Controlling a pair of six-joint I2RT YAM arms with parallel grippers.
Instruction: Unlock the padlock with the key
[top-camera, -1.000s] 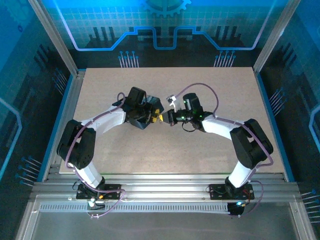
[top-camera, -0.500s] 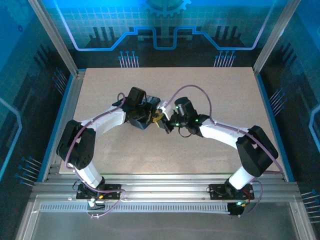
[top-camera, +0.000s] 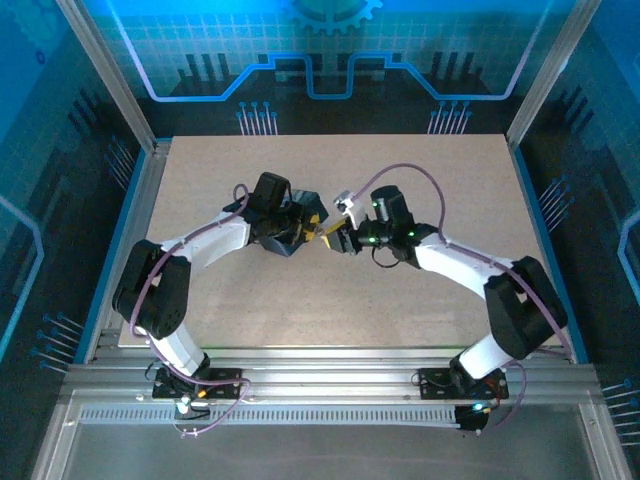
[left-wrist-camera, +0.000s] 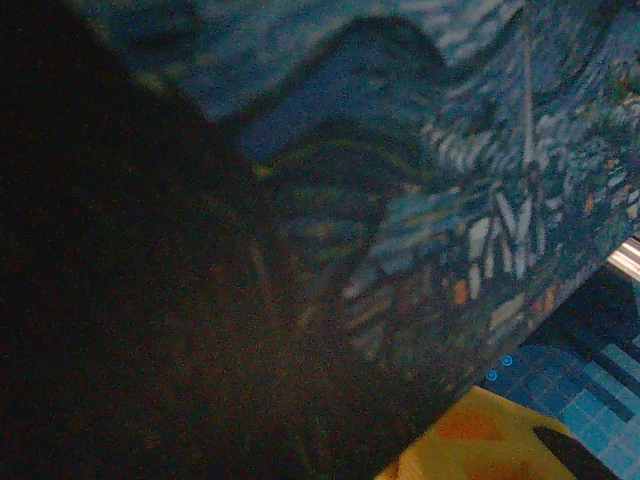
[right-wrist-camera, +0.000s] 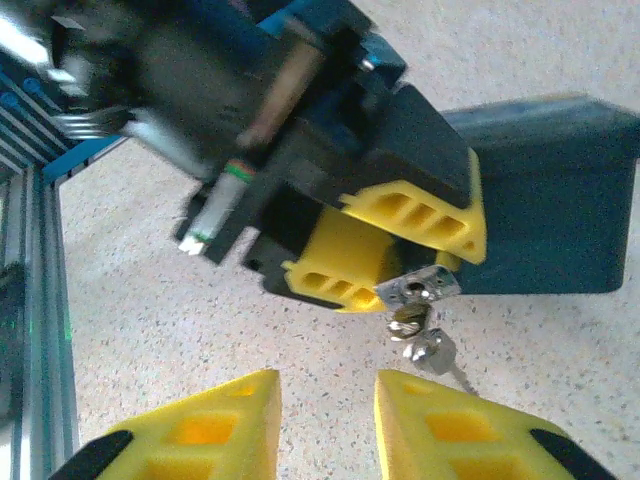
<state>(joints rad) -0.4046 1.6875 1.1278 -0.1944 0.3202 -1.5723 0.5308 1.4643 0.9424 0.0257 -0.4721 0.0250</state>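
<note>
Padlock (right-wrist-camera: 418, 290): a small silvery body hanging at the edge of the dark blue box (right-wrist-camera: 545, 200), just beside the lower yellow finger of the left gripper (right-wrist-camera: 405, 250). It sits about mid-table (top-camera: 440, 170), between the two arms.
Key (right-wrist-camera: 432, 350): a small silvery bunch dangling directly under the padlock and touching it. It is too small to tell whether a blade already sits in the keyhole.
Left gripper: clamped on the box, with a yellow finger on either side of its corner. In the left wrist view the swirl pattern lies right against the lens.
Right gripper (right-wrist-camera: 325, 420): fingers spread apart with nothing between them. It faces the left gripper, and the key lies just beyond its right finger.
Handling, padlock: probably light, rigid metal with smooth, slippery faces. It hangs loose, so it would likely swing or twist at a touch. The squarish body looks like the place to steady it, not the thin shackle.
Handling, key: thin and stiff, offering little surface. A pinch across the flat head, with the blade left free, seems best. A grip on the ring would let it pivot.
Step in hand: the right gripper is lined up to take the key, and the lock is not yet opened.
Risk: the bunch may slip sideways out of the pinch, or the padlock may turn with the key.
</note>
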